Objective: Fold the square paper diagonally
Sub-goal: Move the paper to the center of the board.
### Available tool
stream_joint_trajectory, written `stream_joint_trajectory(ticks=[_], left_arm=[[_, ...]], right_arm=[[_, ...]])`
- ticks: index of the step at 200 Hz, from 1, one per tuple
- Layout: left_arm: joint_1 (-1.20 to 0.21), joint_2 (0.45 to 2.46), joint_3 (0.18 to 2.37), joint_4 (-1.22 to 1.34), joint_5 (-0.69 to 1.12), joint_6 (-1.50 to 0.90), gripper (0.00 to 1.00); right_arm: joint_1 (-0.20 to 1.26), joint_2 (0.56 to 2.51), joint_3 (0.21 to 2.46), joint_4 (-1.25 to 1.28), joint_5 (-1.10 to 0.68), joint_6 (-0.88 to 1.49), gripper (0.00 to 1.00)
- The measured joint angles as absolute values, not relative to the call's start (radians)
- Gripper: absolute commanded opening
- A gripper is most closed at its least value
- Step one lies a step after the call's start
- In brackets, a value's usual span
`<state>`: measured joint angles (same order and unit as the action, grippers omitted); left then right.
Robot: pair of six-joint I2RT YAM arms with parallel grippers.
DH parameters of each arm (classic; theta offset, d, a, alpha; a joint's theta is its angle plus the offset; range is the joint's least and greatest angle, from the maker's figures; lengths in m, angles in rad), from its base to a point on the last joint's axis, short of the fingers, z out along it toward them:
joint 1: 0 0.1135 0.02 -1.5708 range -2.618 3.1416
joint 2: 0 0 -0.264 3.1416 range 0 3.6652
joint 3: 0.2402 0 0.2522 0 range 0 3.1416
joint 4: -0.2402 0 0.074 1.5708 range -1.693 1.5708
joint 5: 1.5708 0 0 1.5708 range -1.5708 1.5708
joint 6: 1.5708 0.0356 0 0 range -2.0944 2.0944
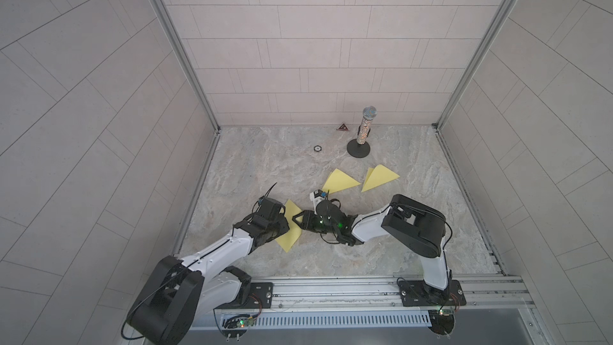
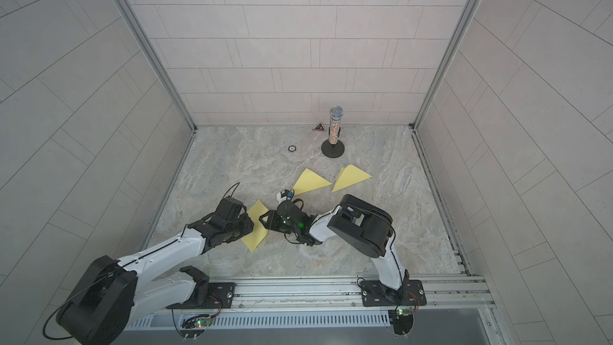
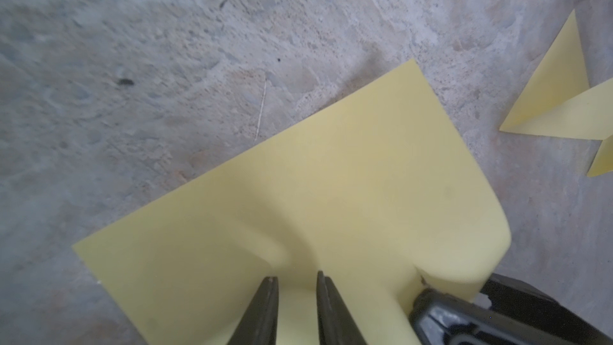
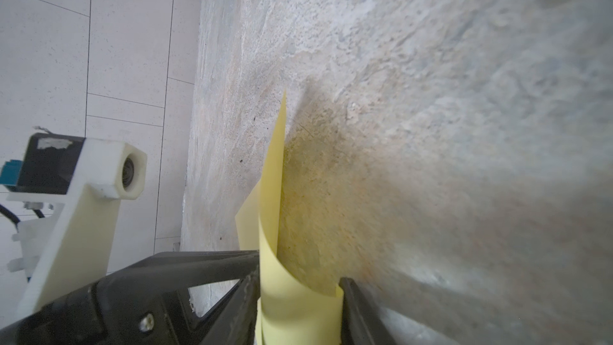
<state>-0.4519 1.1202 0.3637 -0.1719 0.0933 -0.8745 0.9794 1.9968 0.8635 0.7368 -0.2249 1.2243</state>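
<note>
Lying on the grey marbled tabletop (image 1: 381, 243) between both arms, a pale yellow square paper sheet (image 1: 288, 239) is curling upward at one edge. The right gripper (image 4: 298, 282) is pinching that curled edge. The left gripper (image 3: 295, 280), its jaws narrowly parted, is resting its tips on the paper.

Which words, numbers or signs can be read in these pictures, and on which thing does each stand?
No text can be read in any view.
On the small dark red triangular plate: an inner mark, too small to read.
On the small round black-and-white disc: a marking, too small to read.
On the yellow square paper: nothing printed.
</note>
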Motion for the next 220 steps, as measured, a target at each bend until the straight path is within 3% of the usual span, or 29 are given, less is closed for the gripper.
stream_joint_trajectory(ticks=[112, 131, 144, 165, 192, 220], left_arm=[[-0.452, 1.098, 0.355, -0.189, 0.082, -0.882, 0.28], [-0.452, 1.097, 0.355, -0.189, 0.082, -0.882, 0.28], [-0.451, 1.097, 0.355, -0.189, 0.082, -0.882, 0.28], [-0.452, 1.097, 0.355, -0.189, 0.082, -0.882, 0.27], [-0.452, 1.097, 0.354, -0.188, 0.082, -0.882, 0.27], [-0.452, 1.095, 0.353, -0.188, 0.082, -0.882, 0.27]], right_arm=[[1.021, 1.906, 0.766, 0.838, -0.237, 1.194, 0.38], [1.021, 1.901, 0.756, 0.844, -0.228, 1.191, 0.24], [1.022, 1.899, 0.756, 0.839, -0.226, 1.188, 0.22], [1.028, 1.888, 0.761, 0.81, -0.221, 1.18, 0.24], [1.028, 1.885, 0.763, 0.773, -0.2, 1.164, 0.35], [1.016, 1.885, 0.763, 0.717, -0.19, 1.135, 0.3]])
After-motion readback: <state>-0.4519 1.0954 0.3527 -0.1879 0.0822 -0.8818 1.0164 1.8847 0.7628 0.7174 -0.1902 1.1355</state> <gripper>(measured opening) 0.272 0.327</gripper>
